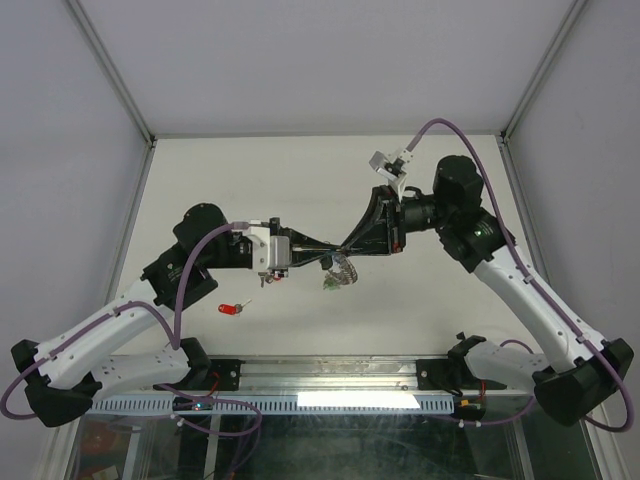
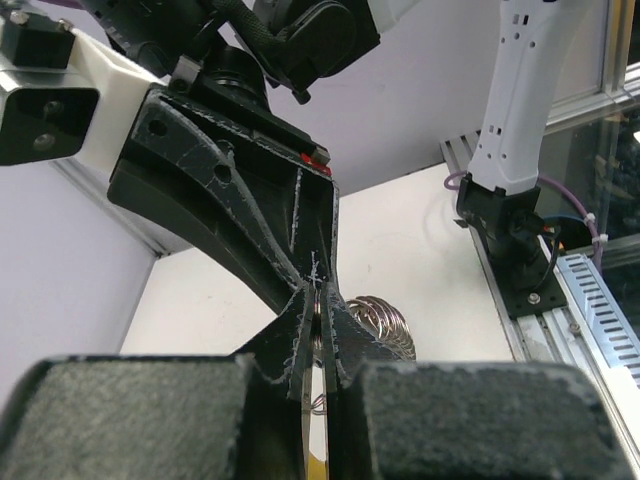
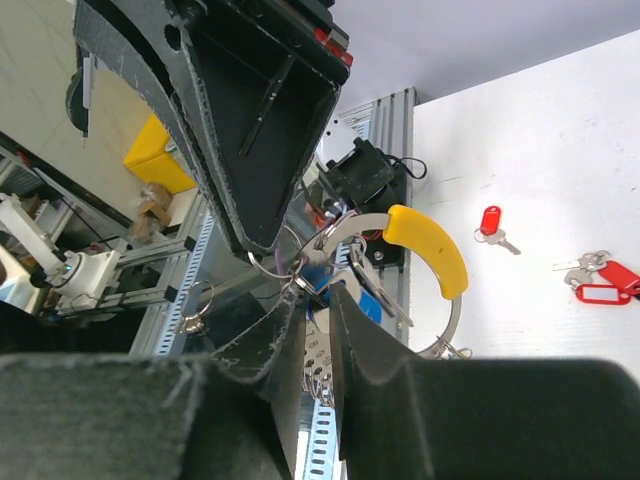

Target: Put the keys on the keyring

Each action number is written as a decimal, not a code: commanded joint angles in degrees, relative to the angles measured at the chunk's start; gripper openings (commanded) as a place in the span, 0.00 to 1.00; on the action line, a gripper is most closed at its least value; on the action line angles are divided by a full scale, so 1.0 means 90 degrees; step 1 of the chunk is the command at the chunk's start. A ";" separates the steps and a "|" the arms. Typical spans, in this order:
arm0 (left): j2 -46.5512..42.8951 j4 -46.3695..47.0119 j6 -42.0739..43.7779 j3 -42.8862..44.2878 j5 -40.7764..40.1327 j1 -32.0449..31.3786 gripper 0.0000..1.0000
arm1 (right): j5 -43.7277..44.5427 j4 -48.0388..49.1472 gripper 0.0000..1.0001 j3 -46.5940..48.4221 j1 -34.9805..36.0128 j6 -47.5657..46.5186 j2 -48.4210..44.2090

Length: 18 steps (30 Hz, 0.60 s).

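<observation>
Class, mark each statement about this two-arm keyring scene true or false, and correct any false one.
1. The two claws meet tip to tip over the table. True: the left claw and the right claw converge there.
2. The left claw stands wide open. False: it is shut.
3. A red-tagged key lies loose on the table. True.
4. That key lies on the right arm's side. False: it lies on the side of the left arm.
5. A yellow tag hangs by the claws. True.

Key tag (image 1: 231,310) red — table (image 1: 250,180) white, walls (image 1: 300,60) pale grey.
</observation>
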 commanded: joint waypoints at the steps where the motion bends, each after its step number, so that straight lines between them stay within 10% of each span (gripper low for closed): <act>1: -0.0280 0.1092 -0.0330 -0.0163 -0.0026 -0.0037 0.00 | 0.0237 -0.0026 0.20 0.0238 0.0003 -0.0532 -0.0387; 12: -0.0344 0.1602 -0.0624 -0.0424 -0.0058 -0.0037 0.00 | 0.1544 -0.0066 0.35 -0.0238 0.0010 -0.1994 -0.1355; 18: -0.0308 0.1961 -0.0813 -0.0529 -0.0019 -0.0040 0.00 | 0.2006 0.1658 0.36 -0.1371 0.0047 -0.2131 -0.2095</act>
